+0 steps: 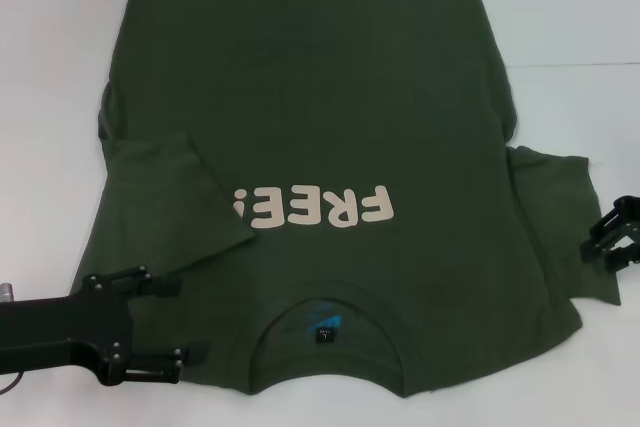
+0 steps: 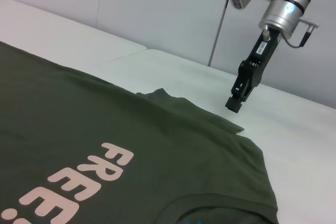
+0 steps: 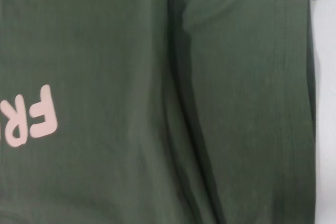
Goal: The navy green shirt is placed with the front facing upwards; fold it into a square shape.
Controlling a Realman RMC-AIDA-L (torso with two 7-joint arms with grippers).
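Note:
The navy green shirt [image 1: 330,97] lies flat, front up, on the white table [image 1: 40,147], its collar [image 1: 325,342] nearest me. The cream "FREE!" print [image 1: 315,209] reads upside down. The sleeve on my left [image 1: 165,197] is folded in over the body. The sleeve on my right [image 1: 555,217] lies spread out. My left gripper [image 1: 185,319] is open and empty at the shirt's near left shoulder. My right gripper [image 1: 612,237] hangs over the outer edge of the right sleeve. It also shows in the left wrist view [image 2: 234,102], just above the table beside the sleeve [image 2: 173,103]. The right wrist view shows that sleeve [image 3: 252,103] and part of the print [image 3: 31,119].
Bare white table surrounds the shirt on both sides [image 1: 590,67]. A blue neck label [image 1: 325,325] sits inside the collar. A grey wall [image 2: 131,9] stands behind the table in the left wrist view.

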